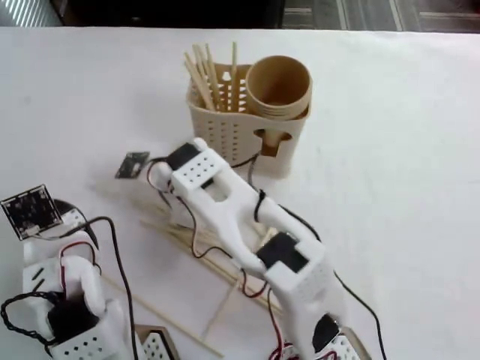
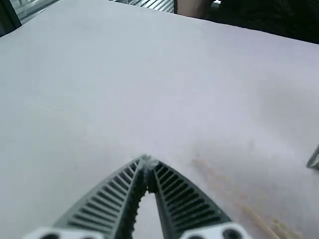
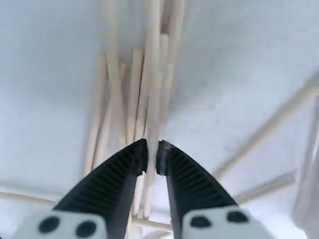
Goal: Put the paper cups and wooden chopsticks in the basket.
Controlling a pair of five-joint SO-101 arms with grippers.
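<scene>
Two pincers, both mine, noted from my end of the table (image 1: 405, 187) outward.

Left arm (image 1: 71, 300): folded up well apart from the basket (image 1: 225, 139), on its near side and off to my left. Left pincer (image 2: 146, 162): tips pressed together, nothing between them, hanging over bare table.

One long stick (image 1: 161, 315) lies alone on the table, slanting, farther from the basket than the other loose ones.

Loose chopsticks (image 1: 214, 266): a scatter on the table on the near side of the basket, several crossing one another, partly under my right arm (image 1: 247, 217). That arm stretches over them toward the basket.

Right pincer (image 3: 152, 157): pointing down into the bundle. Jaws narrow, closed about a single chopstick (image 3: 153, 74) that runs straight through the gap at the tips. Its neighbours lie side by side with it. Cannot tell whether it is off the table.

Farthest out: the basket, pale, perforated, upright. At one end, a bunch of standing chopsticks (image 1: 206, 75), on end and leaning, tips above the rim. At the other end, a stack of paper cups (image 1: 279, 88), nested, mouths up, rising over the rim, just beside the standing sticks.
</scene>
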